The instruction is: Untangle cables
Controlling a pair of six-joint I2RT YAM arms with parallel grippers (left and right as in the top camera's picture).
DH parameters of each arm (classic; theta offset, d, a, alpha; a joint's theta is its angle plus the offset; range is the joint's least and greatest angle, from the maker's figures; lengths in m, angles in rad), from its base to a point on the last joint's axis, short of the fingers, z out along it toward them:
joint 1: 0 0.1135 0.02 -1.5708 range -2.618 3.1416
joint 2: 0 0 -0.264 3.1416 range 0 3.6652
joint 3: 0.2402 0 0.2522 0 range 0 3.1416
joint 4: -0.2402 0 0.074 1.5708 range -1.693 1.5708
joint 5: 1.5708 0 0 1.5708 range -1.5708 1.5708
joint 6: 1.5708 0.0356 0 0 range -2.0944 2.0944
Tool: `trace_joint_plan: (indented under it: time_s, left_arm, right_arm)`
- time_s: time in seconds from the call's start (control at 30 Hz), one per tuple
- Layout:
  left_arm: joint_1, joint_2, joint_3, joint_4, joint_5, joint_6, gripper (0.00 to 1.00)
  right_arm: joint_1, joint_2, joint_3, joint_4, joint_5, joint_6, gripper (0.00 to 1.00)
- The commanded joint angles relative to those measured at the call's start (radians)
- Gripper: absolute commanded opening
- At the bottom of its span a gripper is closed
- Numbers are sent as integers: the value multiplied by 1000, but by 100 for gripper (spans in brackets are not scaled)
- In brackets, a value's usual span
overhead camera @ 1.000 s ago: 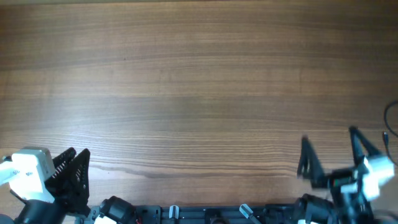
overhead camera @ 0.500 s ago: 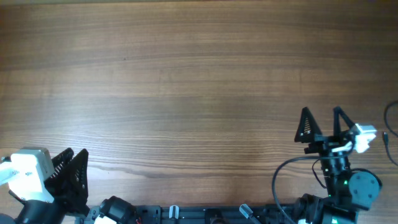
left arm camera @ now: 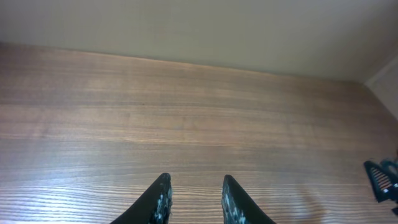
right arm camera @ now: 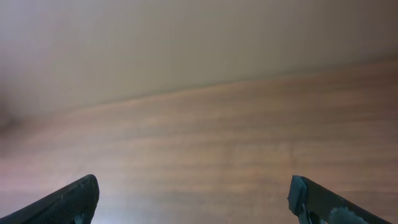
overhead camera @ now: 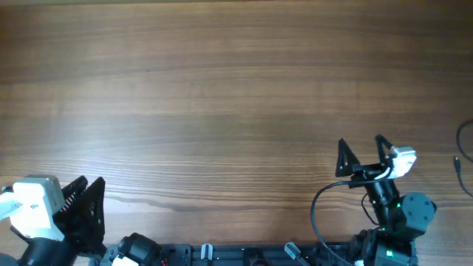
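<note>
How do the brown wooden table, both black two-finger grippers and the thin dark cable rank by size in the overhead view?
1. Wooden table.
2. Left gripper and right gripper: similar; camera nearness unclear, unranked.
3. Thin dark cable, cropped at the right edge.

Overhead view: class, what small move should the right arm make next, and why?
Probably swing the right gripper leftward, toward the middle of the table. It is already moving that way, the jaws stand wide open and empty, and no wire lies on the wood in front of them.
</note>
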State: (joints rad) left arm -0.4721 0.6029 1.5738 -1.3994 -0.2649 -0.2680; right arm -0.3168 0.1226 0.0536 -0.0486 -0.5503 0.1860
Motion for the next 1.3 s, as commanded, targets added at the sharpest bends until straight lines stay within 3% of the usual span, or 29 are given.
trace_joint_plan:
  time_s: [0.0,0.9,1.27]
  left_arm:
    - [-1,-3,1,-1,-17,2,28]
    - [-1,-3,1,-5,-27,-3,26]
    - [-1,-3,1,-5,-43,-10,25]
  right_arm:
    - [15,5,-14,-1,-108,-109,100]
    - [30,6,-14,0,-42,-108,100]
    - [223,-119,-14,8,-42,-108,100]
